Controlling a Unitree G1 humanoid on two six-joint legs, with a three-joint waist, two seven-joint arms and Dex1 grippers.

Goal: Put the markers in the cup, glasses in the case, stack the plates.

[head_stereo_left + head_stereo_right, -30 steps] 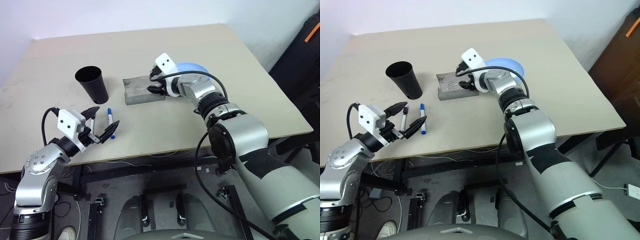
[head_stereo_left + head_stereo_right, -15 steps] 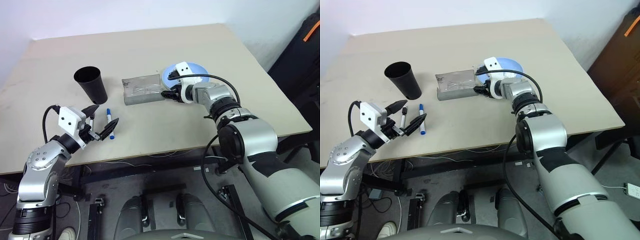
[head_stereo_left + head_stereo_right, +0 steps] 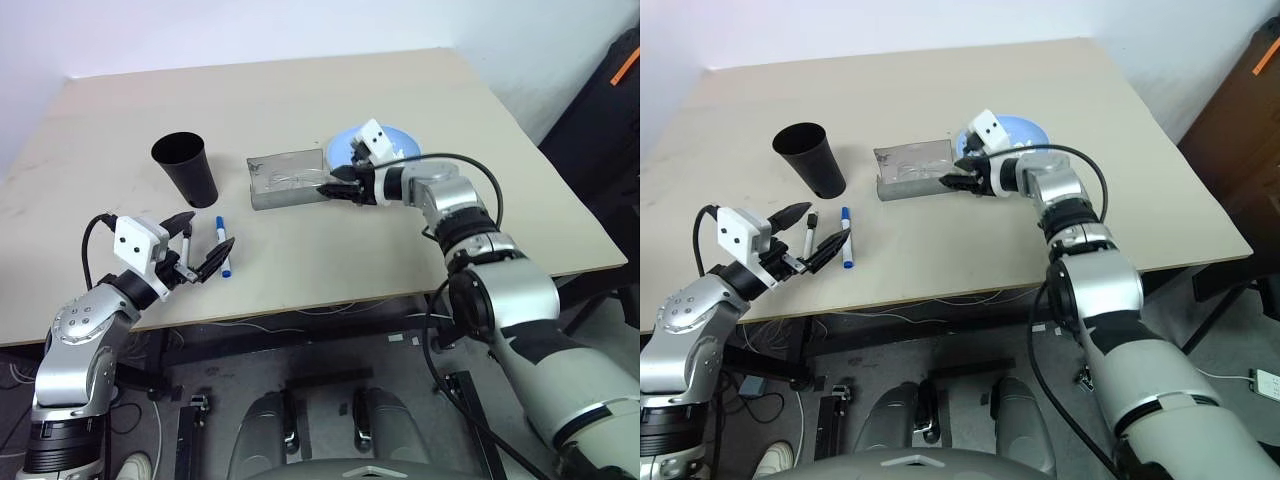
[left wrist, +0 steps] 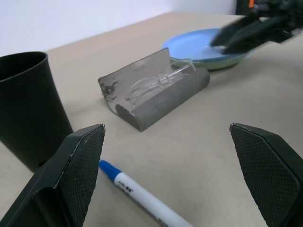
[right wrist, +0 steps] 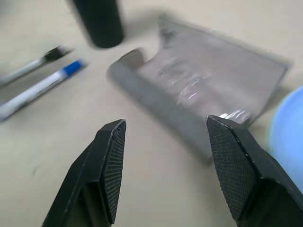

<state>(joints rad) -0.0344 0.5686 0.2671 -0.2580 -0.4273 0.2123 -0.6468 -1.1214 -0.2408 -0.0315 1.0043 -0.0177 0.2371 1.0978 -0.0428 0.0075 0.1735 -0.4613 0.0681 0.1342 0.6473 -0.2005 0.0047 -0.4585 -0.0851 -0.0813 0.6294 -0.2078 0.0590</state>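
Observation:
The black cup (image 3: 185, 168) stands upright at the left of the table. Next to it the grey case (image 3: 285, 181) lies open with the clear glasses (image 4: 161, 80) inside. At the case's right end the light blue plate (image 3: 390, 140) rests on the mint green plate (image 4: 229, 58). My right gripper (image 3: 335, 188) hovers open and empty by that end of the case, pointing at it. The blue-capped marker (image 3: 221, 246) and the black-capped marker (image 3: 185, 244) lie side by side near the front edge. My left gripper (image 3: 212, 230) is wide open just above them, holding nothing.
The table's front edge (image 3: 300, 305) runs close below the markers. Bare tabletop (image 3: 300, 100) stretches behind the cup and case. A dark object with an orange strip (image 3: 620, 70) stands off the table's right side.
My right gripper has pulled back from over the case to its right end and turned to point leftward at it. The left gripper, the markers and the case have stayed put.

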